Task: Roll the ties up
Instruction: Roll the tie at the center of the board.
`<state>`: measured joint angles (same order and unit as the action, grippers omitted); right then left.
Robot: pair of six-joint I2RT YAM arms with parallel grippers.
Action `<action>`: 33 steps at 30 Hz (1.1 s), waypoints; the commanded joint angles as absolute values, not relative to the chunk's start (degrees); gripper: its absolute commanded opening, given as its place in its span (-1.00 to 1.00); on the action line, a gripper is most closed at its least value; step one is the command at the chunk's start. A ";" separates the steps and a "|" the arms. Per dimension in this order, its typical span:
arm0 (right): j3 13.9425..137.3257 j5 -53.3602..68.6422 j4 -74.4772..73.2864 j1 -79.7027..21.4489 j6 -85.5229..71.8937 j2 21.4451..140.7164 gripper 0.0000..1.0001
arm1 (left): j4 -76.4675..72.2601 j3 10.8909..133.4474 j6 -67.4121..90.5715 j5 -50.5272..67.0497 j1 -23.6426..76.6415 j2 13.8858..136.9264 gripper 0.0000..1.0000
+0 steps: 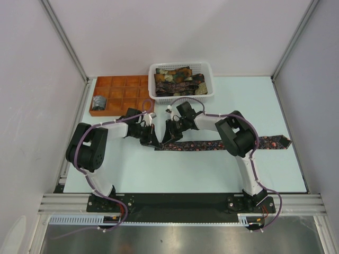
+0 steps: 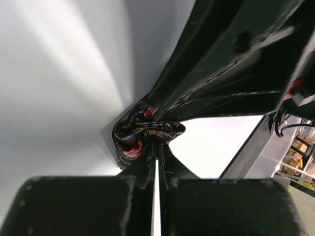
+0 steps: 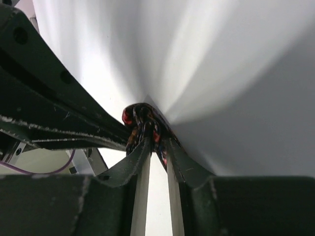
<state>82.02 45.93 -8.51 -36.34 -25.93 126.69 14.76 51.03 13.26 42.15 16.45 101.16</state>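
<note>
The tie [image 1: 222,144] lies flat across the worktop [image 1: 175,174], a long dark strip flecked with pink-red, its pointed end out to the right and its left end gathered into a small curl where the two hands meet. The step in hand looks like the start of the roll: the left hand [image 1: 155,144] is pinched tight on that curled end, the fabric bunched in soft folds at its fingertips, while the right hand [image 1: 165,142] stands narrowly parted around the same bunch; whether it grips or only touches is hard to tell from its wrist view. The next move likely calls for turning the curl over itself along the strip, keeping the slippery cloth taut. Behind, more ties [image 1: 180,82] in green-gold-brown fill a white mesh basket [image 1: 206,91], beside an orange compartment tray [image 1: 119,87].
</note>
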 commanded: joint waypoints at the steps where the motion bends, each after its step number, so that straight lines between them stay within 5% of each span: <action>1: 82.80 45.70 -12.48 -34.55 -24.35 121.91 -0.50 | 15.20 51.68 12.83 35.07 16.26 104.15 -1.00; 25: 80.69 47.55 -9.41 -35.33 -22.06 123.84 -0.31 | 16.35 53.70 13.01 36.83 15.12 106.35 -0.99; 33: 80.68 47.64 -8.09 -35.68 -22.06 124.89 -0.54 | 15.91 53.35 13.27 37.88 15.12 106.08 -0.97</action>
